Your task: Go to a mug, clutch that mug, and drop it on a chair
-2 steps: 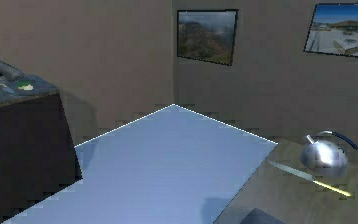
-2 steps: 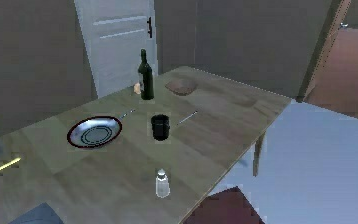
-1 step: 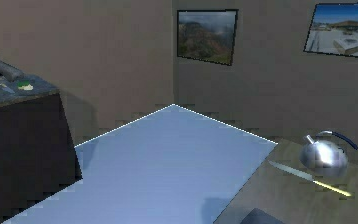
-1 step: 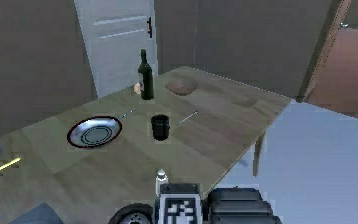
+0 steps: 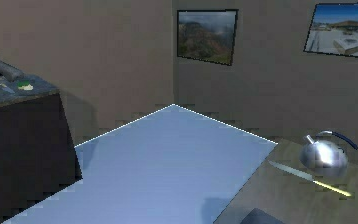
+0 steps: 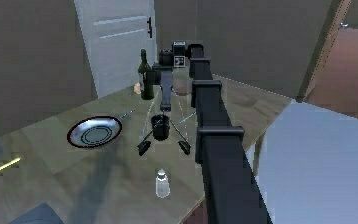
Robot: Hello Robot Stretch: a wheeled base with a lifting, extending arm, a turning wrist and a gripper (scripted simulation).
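Ease the tool (image 6: 164, 148) slowly toward the dark cup shape (image 6: 160, 124) beside the bowl (image 6: 95, 131), keeping it level; cannot tell whether holding anything.

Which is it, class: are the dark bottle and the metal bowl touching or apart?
Apart. The arm side view shows bare tabletop between the dark bottle and the metal bowl.

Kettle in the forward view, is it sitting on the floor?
No, the shiny kettle stands on the wooden table, next to a knife.
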